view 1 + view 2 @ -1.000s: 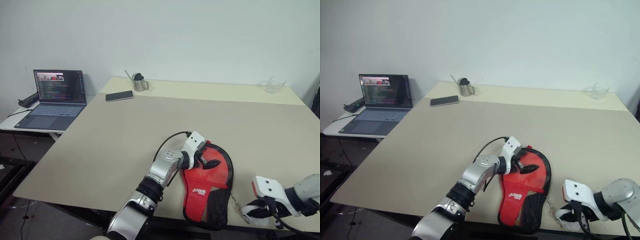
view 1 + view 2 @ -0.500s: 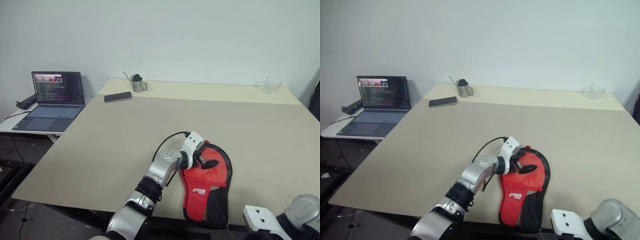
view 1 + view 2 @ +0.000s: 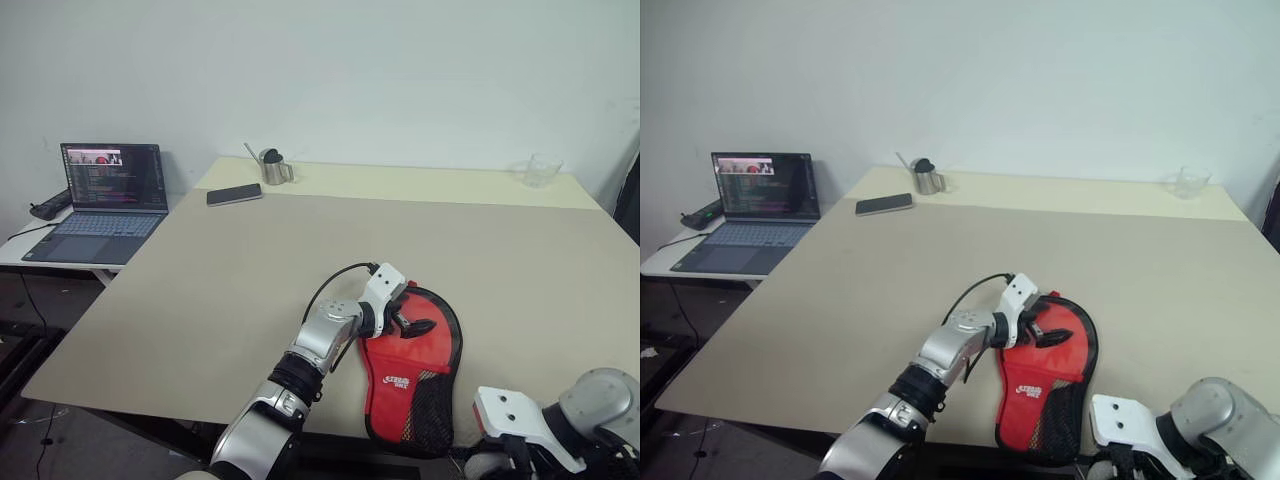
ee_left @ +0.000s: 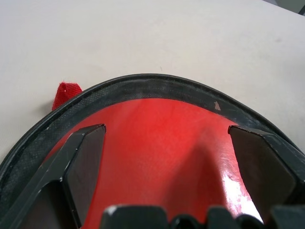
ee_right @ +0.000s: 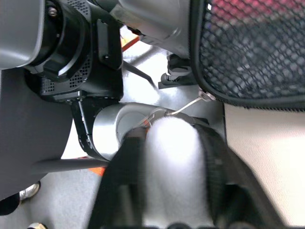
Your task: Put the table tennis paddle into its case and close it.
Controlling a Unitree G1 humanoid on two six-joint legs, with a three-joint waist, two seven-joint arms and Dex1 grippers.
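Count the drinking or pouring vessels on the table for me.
2: a small metal pitcher at the far left edge beside the phone, and a clear glass cup at the far right corner. None seems hidden.

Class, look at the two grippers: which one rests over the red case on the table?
The left gripper: its open fingers lie over the case. The right gripper hangs off the table's near edge.

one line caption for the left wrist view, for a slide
Open left claw resting on the red case on the table.
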